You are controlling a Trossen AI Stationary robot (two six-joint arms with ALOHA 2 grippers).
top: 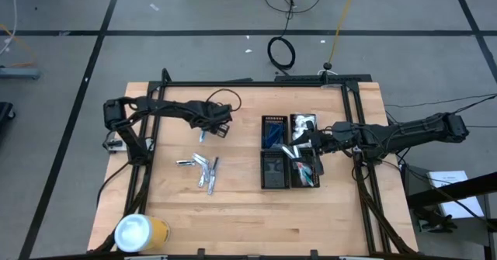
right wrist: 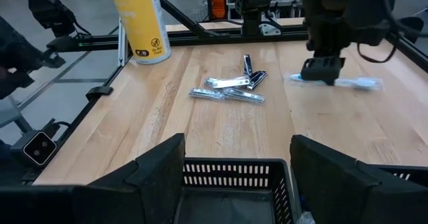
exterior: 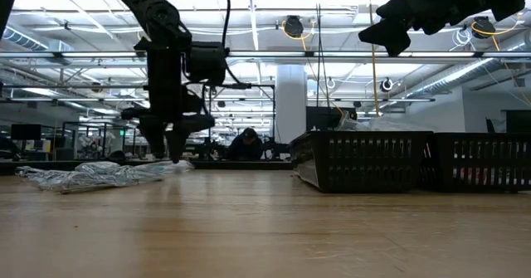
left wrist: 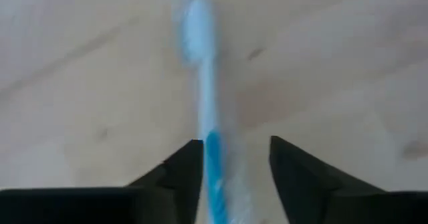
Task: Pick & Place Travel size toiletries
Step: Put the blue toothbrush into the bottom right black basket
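A blue-and-white toothbrush (left wrist: 207, 117) in a clear wrapper (right wrist: 354, 83) lies flat on the wooden table. My left gripper (left wrist: 235, 147) stands over its handle end, open, one finger on each side; it also shows from the far side (right wrist: 322, 73) and in the high view (top: 206, 133). More small toiletries lie in a loose pile (top: 203, 169) (right wrist: 231, 89) nearer the table's front edge. My right gripper (right wrist: 237, 154) hangs open over the black gridded trays (top: 264, 155), touching nothing. My left gripper comes from above, pointing down, with its fingers across the toothbrush's blue handle (left wrist: 214, 160). One finger (left wrist: 187, 167) lies close against the handle; whether it touches I cannot tell. The toothbrush rests flat on the table, its brush head (left wrist: 194, 30) pointing away from the fingers.
The trays (exterior: 365, 158) sit right of centre and hold several items. A yellow cylinder with a white lid (top: 144, 233) (right wrist: 140, 23) lies near the front left corner. A black frame (top: 233, 83) runs along the table's far and side edges. Bare wood lies between pile and trays.
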